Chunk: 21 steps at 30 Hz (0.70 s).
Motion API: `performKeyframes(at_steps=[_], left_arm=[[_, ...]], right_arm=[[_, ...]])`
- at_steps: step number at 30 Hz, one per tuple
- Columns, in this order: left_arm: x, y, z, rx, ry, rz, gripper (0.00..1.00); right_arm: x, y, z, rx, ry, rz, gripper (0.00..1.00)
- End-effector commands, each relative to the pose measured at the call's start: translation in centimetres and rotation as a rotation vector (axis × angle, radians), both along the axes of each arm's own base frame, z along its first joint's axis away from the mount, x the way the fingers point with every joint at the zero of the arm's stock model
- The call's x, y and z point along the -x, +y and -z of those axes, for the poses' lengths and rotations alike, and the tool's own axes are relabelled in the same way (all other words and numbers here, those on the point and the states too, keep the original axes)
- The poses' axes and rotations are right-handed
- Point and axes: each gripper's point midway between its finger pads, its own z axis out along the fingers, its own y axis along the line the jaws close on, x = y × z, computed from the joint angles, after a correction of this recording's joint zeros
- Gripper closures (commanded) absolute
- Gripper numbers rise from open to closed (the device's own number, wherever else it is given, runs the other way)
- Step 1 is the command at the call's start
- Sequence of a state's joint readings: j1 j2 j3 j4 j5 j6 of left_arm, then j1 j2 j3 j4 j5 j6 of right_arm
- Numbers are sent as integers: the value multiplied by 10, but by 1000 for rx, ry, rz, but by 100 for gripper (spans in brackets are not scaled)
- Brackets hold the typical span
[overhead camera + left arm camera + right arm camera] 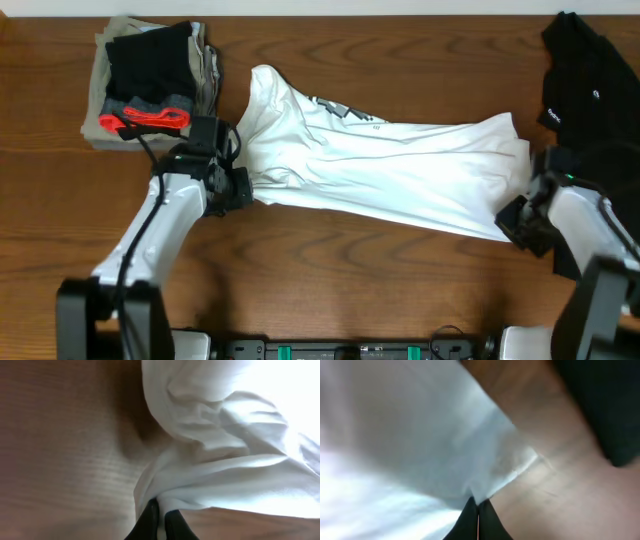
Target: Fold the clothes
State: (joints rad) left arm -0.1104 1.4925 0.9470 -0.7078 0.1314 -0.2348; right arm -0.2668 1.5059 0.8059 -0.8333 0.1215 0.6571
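**Both claws clamped on the white T-shirt, stretch before the fold**

Position: the white T-shirt (pixel 390 165) lies on the wooden table (pixel 350 290), starting just beside the stack of folded clothes (pixel 150 80) and running away from it as a long, bunched band. The black shirt (pixel 590 70) sits crumpled at the table end farthest from the stack, apart from the white fabric.

Claws: the left gripper (pixel 238 187) is pinched together on the shirt end nearest the stack. Its wrist view shows cloth gathered into the closed fingertips. The right gripper (pixel 522 222) is clamped on the hem corner farthest from the stack, with a thin edge caught between its tips.

Step, as I judge it: spreading the shirt flat. To do this well, pull both ends apart evenly and low to the table, without yanking, so the thin pinch at the far corner does not slip.

Material: soft, thin knit, deeply wrinkled near the stack and smoother farther along. A small dark print shows near the collar end. The table is smooth woodgrain.
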Motion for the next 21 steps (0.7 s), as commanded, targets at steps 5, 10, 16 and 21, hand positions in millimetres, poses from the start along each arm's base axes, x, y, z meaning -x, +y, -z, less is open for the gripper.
performKeyframes(at_steps=[5, 10, 16, 21], left_arm=[[14, 5, -62, 2, -153, -2, 94], [22, 5, -82, 20, -214, -29, 94], [0, 3, -81, 22, -266, -29, 94], [-34, -1, -71, 21, -319, -11, 94]], right_arm=[[11, -6, -53, 71, -131, -56, 99], [11, -2, -70, 75, -197, -92, 99], [-18, -3, -73, 67, -301, -121, 99], [-48, -7, -69, 73, -374, -150, 99]])
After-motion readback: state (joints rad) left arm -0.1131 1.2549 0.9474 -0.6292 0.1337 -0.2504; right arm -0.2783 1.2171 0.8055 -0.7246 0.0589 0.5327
